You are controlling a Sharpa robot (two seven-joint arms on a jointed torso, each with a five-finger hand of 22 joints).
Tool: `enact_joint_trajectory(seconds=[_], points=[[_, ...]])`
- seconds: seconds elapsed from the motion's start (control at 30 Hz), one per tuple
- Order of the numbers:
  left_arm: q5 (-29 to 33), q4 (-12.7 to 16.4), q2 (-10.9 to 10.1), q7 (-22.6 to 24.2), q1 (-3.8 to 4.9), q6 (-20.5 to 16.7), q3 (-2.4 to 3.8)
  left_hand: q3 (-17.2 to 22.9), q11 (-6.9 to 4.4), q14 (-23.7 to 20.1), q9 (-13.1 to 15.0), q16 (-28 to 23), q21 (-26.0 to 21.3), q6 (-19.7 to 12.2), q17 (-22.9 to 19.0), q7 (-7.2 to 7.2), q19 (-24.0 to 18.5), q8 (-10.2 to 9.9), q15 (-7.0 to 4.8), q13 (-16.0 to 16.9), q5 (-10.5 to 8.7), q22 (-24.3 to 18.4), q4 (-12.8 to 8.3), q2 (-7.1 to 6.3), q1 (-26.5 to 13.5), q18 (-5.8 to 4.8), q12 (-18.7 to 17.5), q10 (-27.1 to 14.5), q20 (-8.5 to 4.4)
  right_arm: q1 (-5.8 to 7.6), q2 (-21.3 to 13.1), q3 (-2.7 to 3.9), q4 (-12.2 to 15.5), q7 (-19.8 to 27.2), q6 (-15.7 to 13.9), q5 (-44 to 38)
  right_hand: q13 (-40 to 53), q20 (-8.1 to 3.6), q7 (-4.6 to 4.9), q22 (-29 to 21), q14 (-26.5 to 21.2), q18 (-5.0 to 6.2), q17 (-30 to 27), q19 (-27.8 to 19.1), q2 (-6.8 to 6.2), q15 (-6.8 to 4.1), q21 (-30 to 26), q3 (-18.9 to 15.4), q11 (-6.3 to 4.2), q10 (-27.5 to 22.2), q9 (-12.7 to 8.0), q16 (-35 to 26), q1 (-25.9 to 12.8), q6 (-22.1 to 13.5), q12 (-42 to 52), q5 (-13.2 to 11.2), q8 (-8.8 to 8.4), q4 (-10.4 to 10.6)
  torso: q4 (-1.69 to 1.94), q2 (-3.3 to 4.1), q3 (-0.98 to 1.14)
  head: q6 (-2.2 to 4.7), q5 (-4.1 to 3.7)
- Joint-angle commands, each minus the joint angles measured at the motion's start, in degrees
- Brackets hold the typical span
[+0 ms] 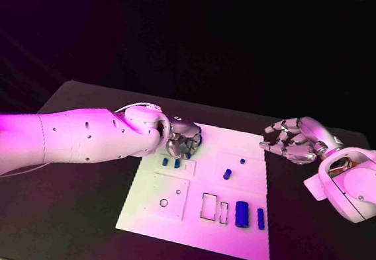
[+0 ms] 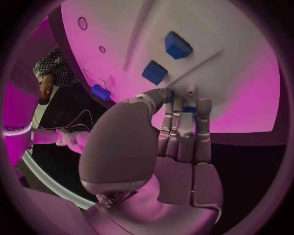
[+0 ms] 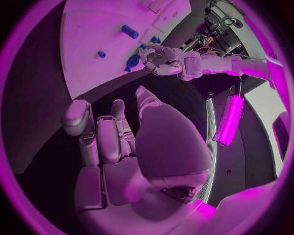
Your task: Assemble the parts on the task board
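Fingertips of my left hand (image 1: 184,139) pinch a blue part (image 2: 189,109) at the board's (image 1: 229,240) far edge; my right hand (image 1: 293,141) hovers curled, empty, beside it.

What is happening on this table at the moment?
A two-armed robot is assembling small blue parts on a white task board. Its left hand is down at the far end of the board, with its fingertips on a blue part; whether it grips it is unclear. The right hand hovers off the board's far right corner, holding nothing. Other blue parts lie or stand elsewhere on the board.
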Motion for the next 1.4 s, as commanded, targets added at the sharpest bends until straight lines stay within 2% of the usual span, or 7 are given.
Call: enact_joint_trajectory(seconds=[0.03, 0.47, 0.6, 0.77, 0.87, 1.13, 1.4], points=[[0.5, 0.0, 0.1, 1.5, -0.09, -1.0, -0.05, 0.1, 0.01, 0.6, 0.2, 0.3, 0.4, 0.8, 0.1, -0.04, 0.5, -0.5, 0.06, -0.2, -0.34, 0.4, -0.5, 0.43, -0.2, -0.49, -0.8, 0.7, -0.09, -0.02, 0.0, 0.02, 0.0, -0.1, 1.1, -0.2, 0.0, -0.11, 0.23, 0.9, 0.0, 0.68, -0.1, -0.1, 0.26, -0.21, -0.4, 0.4, -0.28, 0.1, -0.1, -0.4, 0.1, 0.3, -0.4, 0.2, 0.28, 0.1, 0.01, -0.03, 0.06, -0.05, -0.07], [2.1, 1.2, -1.2, 1.7, -0.33, -3.0, 0.32, 0.2, 0.11, 1.0, 0.2, 0.5, 0.9, 1.4, 0.3, 0.1, 1.0, -1.4, 0.12, -0.7, -0.36, 1.1, -0.8, 0.36, -0.9, -0.62, -2.5, 1.6, -0.17, -0.02, 0.0, 0.01, -0.1, -0.1, 1.2, -0.2, 0.0, -0.11, 0.23, 0.9, 0.0, 0.68, -0.1, -0.1, 0.26, -0.21, -0.4, 0.4, -0.28, 0.1, -0.1, -0.4, 0.1, 0.3, -0.4, 0.2, 0.28, 0.1, -0.02, -0.01, 0.02, 0.36, -0.14], [3.5, 2.4, -2.3, 1.6, -0.34, -3.2, 1.09, 0.3, 0.12, 1.2, 0.2, 0.6, 1.1, 1.5, 0.5, 0.12, 1.2, -1.6, 0.13, -0.7, -0.34, 1.4, -0.9, 0.34, -1.1, -0.67, -2.8, 1.8, -0.17, -0.02, -0.1, 0.01, -0.1, -0.1, 1.2, -0.2, 0.0, -0.11, 0.23, 0.9, 0.0, 0.68, -0.1, -0.1, 0.26, -0.21, -0.4, 0.4, -0.28, 0.1, -0.1, -0.4, 0.1, 0.3, -0.4, 0.2, 0.28, 0.1, 0.04, -0.08, 0.06, 0.4, -0.14], [5.4, 4.6, -4.6, 1.1, -0.24, -3.1, 2.53, 0.2, 0.12, 1.2, 0.3, 0.5, 1.1, 1.7, 0.3, 0.11, 1.3, -1.8, 0.13, -0.8, -0.36, 1.4, -0.9, 0.2, -1.4, -0.68, -3.2, 2.1, -0.16, -0.02, -0.2, 0.01, -0.1, -0.2, 1.1, -0.2, 0.0, -0.11, 0.23, 0.9, 0.0, 0.68, -0.1, -0.1, 0.26, -0.21, -0.4, 0.4, -0.28, 0.1, -0.1, -0.4, 0.1, 0.3, -0.4, 0.2, 0.28, 0.1, 0.11, -0.15, 0.15, 0.44, -0.07], [6.4, 5.2, -5.7, 0.8, -0.03, -3.1, 2.98, 0.2, 0.12, 1.3, 0.3, 0.6, 1.3, 1.8, 0.5, 0.1, 1.5, -1.9, 0.14, -0.9, -0.38, 1.7, -0.9, 0.08, -1.6, -0.74, -3.5, 2.3, -0.14, -0.02, -0.2, 0.01, -0.1, -0.2, 1.1, -0.2, -0.5, -0.17, 0.18, 0.6, 0.1, 0.7, -0.1, 0.0, 0.22, -0.26, -0.9, 0.3, -0.33, 0.2, -0.1, -0.6, -0.3, 0.4, -0.5, -0.4, 0.53, 0.1, 0.15, -0.21, 0.19, 0.53, 0.1], [7.1, 4.8, -6.7, 0.1, 0.12, -1.6, 3.27, 0.1, 0.14, 1.5, 0.3, 0.7, 1.4, 1.8, 0.6, 0.1, 1.7, -2.1, 0.16, -0.9, -0.38, 1.9, -0.8, -0.06, -1.9, -0.8, -3.9, 2.4, -0.12, -0.02, -0.2, 0.01, -0.1, -0.2, 1.1, -0.2, -0.5, -0.17, 0.18, 0.6, 0.1, 0.7, -0.1, 0.0, 0.22, -0.26, -0.9, 0.3, -0.33, 0.2, -0.1, -0.6, -0.3, 0.4, -0.5, -0.4, 0.53, 0.1, 0.14, -0.18, 0.2, 0.67, 0.07], [6.7, 3.5, -6.4, -0.2, 0.03, -0.3, 3.11, 0.1, 0.14, 1.4, 0.3, 0.7, 1.3, 1.9, 0.6, 0.09, 1.6, -2.1, 0.16, -1.0, -0.38, 1.9, -0.8, -0.07, -1.9, -0.79, -3.9, 2.4, -0.12, -0.02, -0.2, 0.01, -0.1, -0.3, 1.1, -0.2, -0.5, -0.17, 0.18, 0.6, 0.1, 0.7, -0.1, 0.0, 0.22, -0.26, -0.9, 0.3, -0.33, 0.2, -0.1, -0.6, -0.3, 0.4, -0.5, -0.4, 0.53, 0.1, 0.15, -0.13, 0.19, 0.58, 0.12]])
